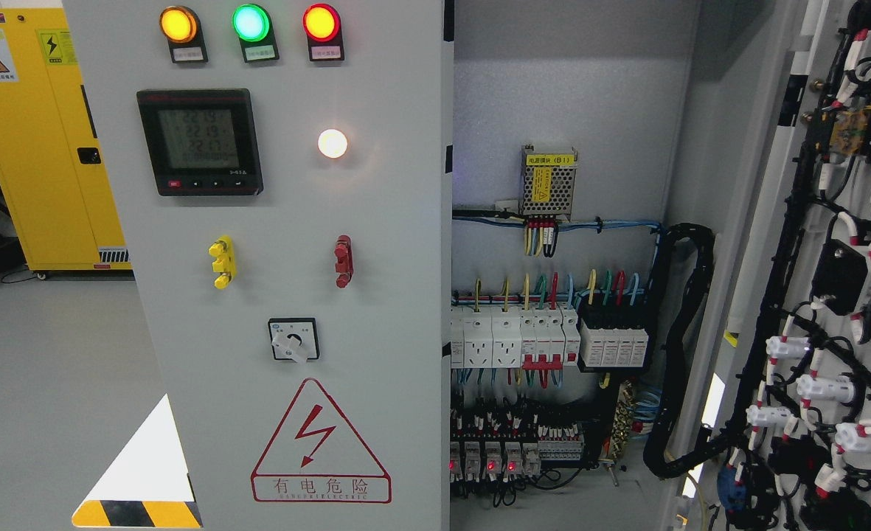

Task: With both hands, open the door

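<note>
A grey electrical cabinet fills the head view. Its left door [376, 310] stands closed and carries four indicator lamps, a digital meter [200, 142], a yellow handle [222, 262], a red handle [343, 261], a rotary switch [293, 339] and a red lightning warning triangle. The right door [848, 295] is swung wide open at the picture's right, its inner face covered in black wiring and white connectors. Between them the cabinet interior [553, 324] shows breakers, sockets and coloured wires. Neither of my hands nor any arm shows in this frame.
A yellow cabinet [37, 140] stands at the far left on a grey floor [51, 369]. A black cable conduit [689, 346] loops from the interior toward the open door. Yellow-black striped tape marks the floor at the lower left.
</note>
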{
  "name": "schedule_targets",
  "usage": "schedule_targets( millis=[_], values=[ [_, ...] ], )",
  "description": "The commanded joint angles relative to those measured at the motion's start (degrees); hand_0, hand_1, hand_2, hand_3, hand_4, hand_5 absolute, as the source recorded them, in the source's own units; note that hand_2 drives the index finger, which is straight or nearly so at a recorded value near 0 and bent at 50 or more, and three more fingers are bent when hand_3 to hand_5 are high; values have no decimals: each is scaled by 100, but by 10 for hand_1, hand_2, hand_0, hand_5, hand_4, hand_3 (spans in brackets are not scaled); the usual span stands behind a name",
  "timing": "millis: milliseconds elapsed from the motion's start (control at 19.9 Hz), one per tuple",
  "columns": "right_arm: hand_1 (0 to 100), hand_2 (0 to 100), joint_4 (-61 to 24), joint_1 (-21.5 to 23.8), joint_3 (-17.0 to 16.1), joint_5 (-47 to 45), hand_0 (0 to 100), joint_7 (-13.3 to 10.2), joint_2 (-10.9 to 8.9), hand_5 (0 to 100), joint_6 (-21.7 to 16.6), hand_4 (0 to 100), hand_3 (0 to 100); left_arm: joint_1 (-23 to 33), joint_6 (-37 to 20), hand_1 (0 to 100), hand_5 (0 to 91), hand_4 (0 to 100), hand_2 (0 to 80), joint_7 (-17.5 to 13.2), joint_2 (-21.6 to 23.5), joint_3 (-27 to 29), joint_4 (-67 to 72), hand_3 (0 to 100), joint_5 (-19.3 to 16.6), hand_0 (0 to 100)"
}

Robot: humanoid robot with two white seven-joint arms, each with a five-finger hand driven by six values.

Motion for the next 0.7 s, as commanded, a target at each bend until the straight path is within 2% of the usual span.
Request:
schedule_targets(
  millis=[0, 50, 150, 251, 351, 451, 652],
  values=[
    [500, 40, -14, -7, -62, -123, 0, -2, -9, 0, 0, 0, 0, 73, -20, 556, 0, 0, 0, 43, -539, -36, 2877, 0, -76, 120],
    [500, 40, -23, -16, -62, -123, 0, -2, -9, 0, 0, 0, 0, 73, -29, 556, 0, 0, 0, 147, -600, -36, 2974, 0, -76, 120],
    [500, 40, -23, -33, -62, -132, 0, -2, -1, 0, 0, 0, 0, 99, -247, 556, 0, 0, 0, 751, -732, -28, 3133, 0, -76, 120],
    [500, 40, -23, -34, -9, -123, 0, -2, -1, 0, 0, 0, 0, 169, -747, 556, 0, 0, 0, 1402, -759, -36, 3265, 0, -85, 120],
    [500, 40, -23, -34, 123, -132, 0, -2, -1, 0, 0, 0, 0, 179, -996, 556, 0, 0, 0, 1843, -777, -45, 3335, 0, -85, 120],
    [500, 40, -23, -34, 141, -132, 0, -2, -1, 0, 0, 0, 0, 179, -996, 556, 0, 0, 0, 2020, -803, -45, 3336, 0, -146, 120],
    [500, 40, -23, -34, 71, -132, 0, 7, -1, 0, 0, 0, 0, 179, -1031, 556, 0, 0, 0, 2038, -926, -36, 3493, 0, -243, 120]
  ],
)
